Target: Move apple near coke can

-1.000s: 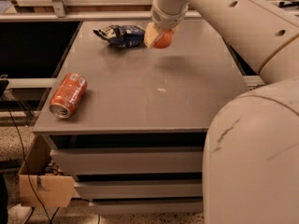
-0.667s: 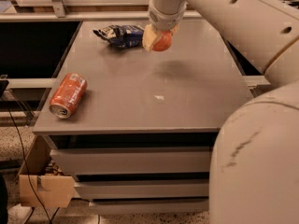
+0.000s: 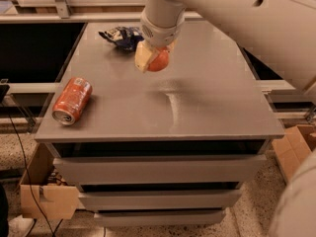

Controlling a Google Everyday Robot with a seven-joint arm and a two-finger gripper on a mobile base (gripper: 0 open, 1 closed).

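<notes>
The coke can (image 3: 72,100) lies on its side near the front left corner of the grey cabinet top (image 3: 207,102), silver top facing the front. My gripper (image 3: 152,58) hangs over the middle back of the top, shut on the orange-red apple (image 3: 159,61), which is held clear above the surface. The apple is well to the right of the can and farther back. A pale finger (image 3: 142,57) covers the apple's left side.
A dark blue snack bag (image 3: 121,36) lies at the back, just left of the gripper. My white arm fills the upper right. Drawers front the cabinet. Cardboard boxes (image 3: 44,191) stand on the floor left and right.
The gripper with the apple has moved left and toward the front, away from the snack bag. The can has not moved.
</notes>
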